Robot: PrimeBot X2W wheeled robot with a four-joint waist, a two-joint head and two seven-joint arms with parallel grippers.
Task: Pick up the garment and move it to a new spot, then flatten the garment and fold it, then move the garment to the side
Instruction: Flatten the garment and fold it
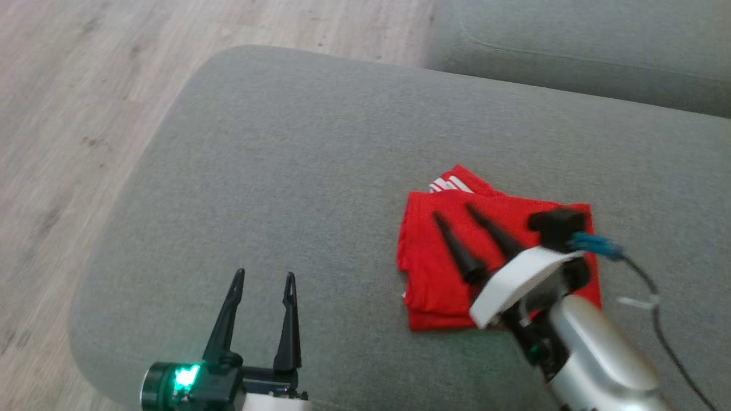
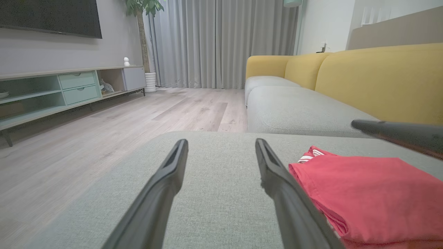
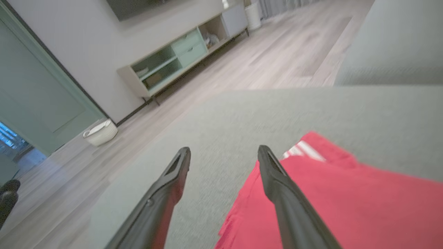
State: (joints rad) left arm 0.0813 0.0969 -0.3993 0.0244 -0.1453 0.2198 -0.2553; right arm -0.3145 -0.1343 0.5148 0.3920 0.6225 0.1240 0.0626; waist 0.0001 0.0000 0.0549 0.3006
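We've got the red garment [image 1: 425, 268] lying folded on the grey seat cushion [image 1: 297, 171], toward its right side. Our right gripper [image 1: 453, 211] hovers over it, fingers spread, holding nothing. The left gripper [image 1: 265, 274] waits spread and empty near the front edge. Best to lift straight up (no snagging that top layer). There's plenty of bare cushion leftward, then floor past the rounded edge.

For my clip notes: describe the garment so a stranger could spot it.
Find the wide grey cushion, then its right side under the right pincer. A folded red garment lies there, the only red on plain grey, white stripes peeking at its far edge.
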